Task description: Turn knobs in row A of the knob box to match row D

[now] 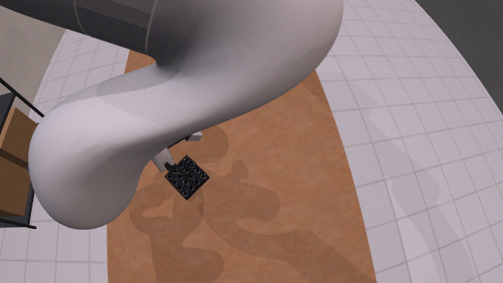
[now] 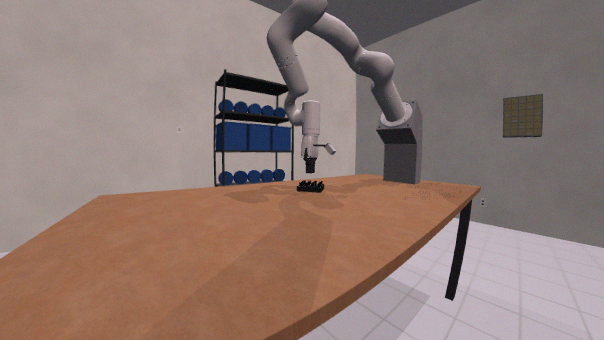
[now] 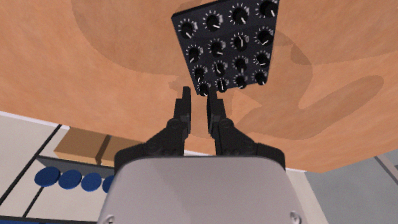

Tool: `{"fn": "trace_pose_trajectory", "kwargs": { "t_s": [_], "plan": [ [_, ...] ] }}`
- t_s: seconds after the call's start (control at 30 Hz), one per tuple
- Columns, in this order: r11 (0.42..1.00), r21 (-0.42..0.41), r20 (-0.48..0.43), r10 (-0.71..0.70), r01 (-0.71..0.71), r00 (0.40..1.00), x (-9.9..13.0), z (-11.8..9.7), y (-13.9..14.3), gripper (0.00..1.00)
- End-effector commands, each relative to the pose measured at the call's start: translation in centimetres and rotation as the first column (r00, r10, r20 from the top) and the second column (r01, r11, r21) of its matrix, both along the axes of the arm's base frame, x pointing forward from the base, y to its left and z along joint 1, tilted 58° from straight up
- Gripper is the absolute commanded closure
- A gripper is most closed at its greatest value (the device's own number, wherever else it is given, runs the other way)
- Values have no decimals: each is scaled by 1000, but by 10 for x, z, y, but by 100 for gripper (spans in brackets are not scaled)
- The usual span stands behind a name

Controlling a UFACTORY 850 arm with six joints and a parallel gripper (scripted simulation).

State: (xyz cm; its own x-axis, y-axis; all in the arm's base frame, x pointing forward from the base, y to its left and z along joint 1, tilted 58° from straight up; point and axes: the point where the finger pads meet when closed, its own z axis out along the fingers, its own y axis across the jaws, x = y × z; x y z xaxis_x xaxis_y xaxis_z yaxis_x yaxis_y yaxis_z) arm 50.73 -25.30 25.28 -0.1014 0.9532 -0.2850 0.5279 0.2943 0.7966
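Observation:
The black knob box (image 1: 186,177) (image 2: 310,188) (image 3: 227,34) stands flat on the table, its knobs facing up in four rows of four. In the wrist view all four knobs of the far row, such as the one at its left end (image 3: 187,30), have white lines toward the lower right. The lines of the small near knobs (image 3: 203,89) are hard to read. The printed names are unreadable and no socket can be made out. My gripper (image 1: 167,166) (image 2: 310,171) (image 3: 199,96) is partly open and empty, pointing down above the box, near its corner knob in the wrist view.
The brown table (image 1: 308,166) (image 2: 200,250) (image 3: 125,40) carries the box and arm shadows. A shelf rack (image 2: 252,117) with blue bins stands behind the table. The arm (image 1: 187,96) covers much of the table's upper left part in the top view.

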Motion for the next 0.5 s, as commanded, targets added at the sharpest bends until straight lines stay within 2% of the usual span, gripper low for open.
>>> {"fn": "trace_pose_trajectory", "kwargs": {
  "t_s": [0.0, 0.47],
  "plan": [
    [1000, 0, 0, 0, 0, 1000, 5, -3, -1, 81],
    [1000, 0, 0, 0, 0, 1000, 19, -11, -1, 81]
  ]
}}
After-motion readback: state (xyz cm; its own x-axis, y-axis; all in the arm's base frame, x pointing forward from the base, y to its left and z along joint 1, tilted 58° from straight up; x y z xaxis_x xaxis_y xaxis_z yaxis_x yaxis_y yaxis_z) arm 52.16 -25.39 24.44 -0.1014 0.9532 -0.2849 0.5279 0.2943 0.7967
